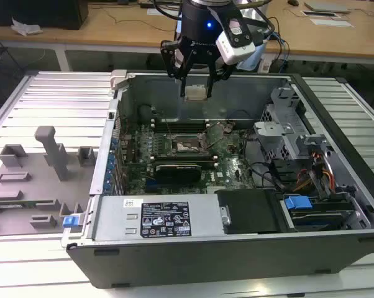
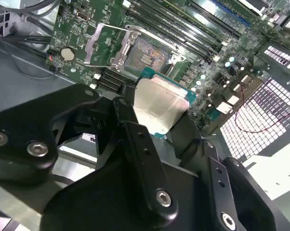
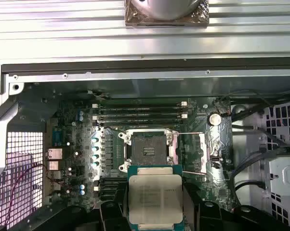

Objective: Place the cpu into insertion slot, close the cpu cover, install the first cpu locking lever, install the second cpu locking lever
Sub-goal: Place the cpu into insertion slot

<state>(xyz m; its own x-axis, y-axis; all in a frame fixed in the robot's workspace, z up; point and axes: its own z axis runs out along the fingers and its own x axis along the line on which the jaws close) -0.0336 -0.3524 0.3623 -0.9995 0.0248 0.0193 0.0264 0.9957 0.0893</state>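
Note:
My gripper [image 1: 196, 87] hangs over the rear part of the open computer case and is shut on the cpu [image 1: 196, 93], a pale silver square chip held by its edges. In both wrist views the cpu [image 2: 159, 106] [image 3: 154, 199] sits flat between the black fingers [image 2: 130, 120], well above the motherboard. The insertion slot [image 3: 147, 149] [image 2: 147, 55] [image 1: 188, 146] lies below, bare, with its contact field showing. The cpu cover [image 3: 195, 153] [image 2: 102, 45], a thin silver frame, is swung open beside the slot.
The case walls [image 1: 174, 81] surround the board. Memory slots [image 3: 140, 111] run along both sides of the slot. A power supply [image 1: 168, 217] and a drive cage [image 1: 280, 136] with cables fill the front and the exterior view's right. A grey fixture tray [image 1: 31, 180] lies on the exterior view's left.

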